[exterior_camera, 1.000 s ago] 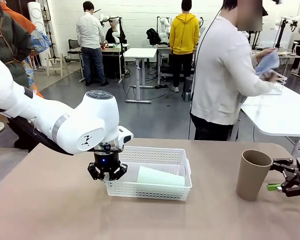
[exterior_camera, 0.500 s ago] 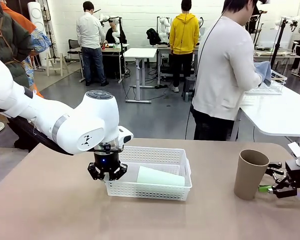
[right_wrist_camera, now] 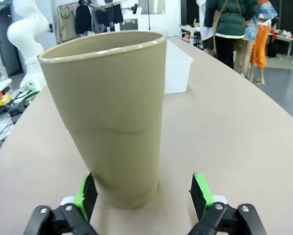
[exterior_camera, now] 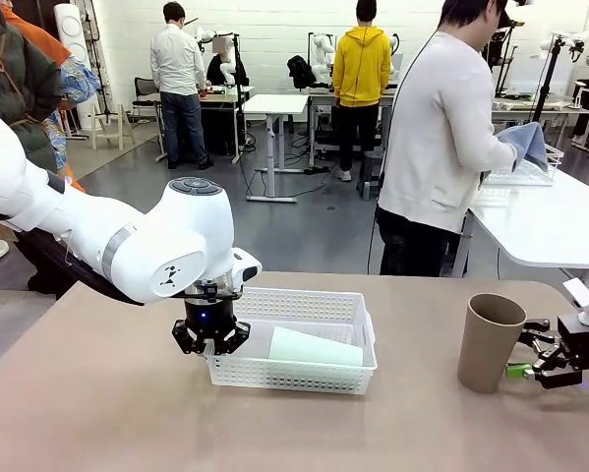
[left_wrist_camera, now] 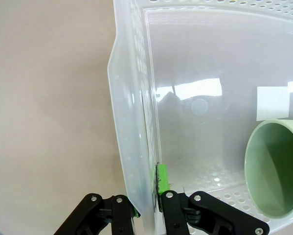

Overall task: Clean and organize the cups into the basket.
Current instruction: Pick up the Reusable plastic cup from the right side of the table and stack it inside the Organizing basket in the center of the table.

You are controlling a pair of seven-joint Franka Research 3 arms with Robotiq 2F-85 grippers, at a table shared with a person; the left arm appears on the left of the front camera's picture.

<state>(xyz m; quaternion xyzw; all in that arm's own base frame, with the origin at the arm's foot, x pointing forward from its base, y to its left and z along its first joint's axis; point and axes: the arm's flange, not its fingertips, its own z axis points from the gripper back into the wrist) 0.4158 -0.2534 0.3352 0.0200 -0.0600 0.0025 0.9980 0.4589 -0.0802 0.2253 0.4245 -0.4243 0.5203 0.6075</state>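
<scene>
Inside basket: white label, mint cup

Tan table across the lower frame. Beyond its far edge, right of centre, a person in a white top, turned toward a white side table at right, blue-grey cloth held just above a wire basket. Upper centre, farther back, a person in a yellow hoodie. Upper left, another in a white shirt. Grey floor between.
</scene>
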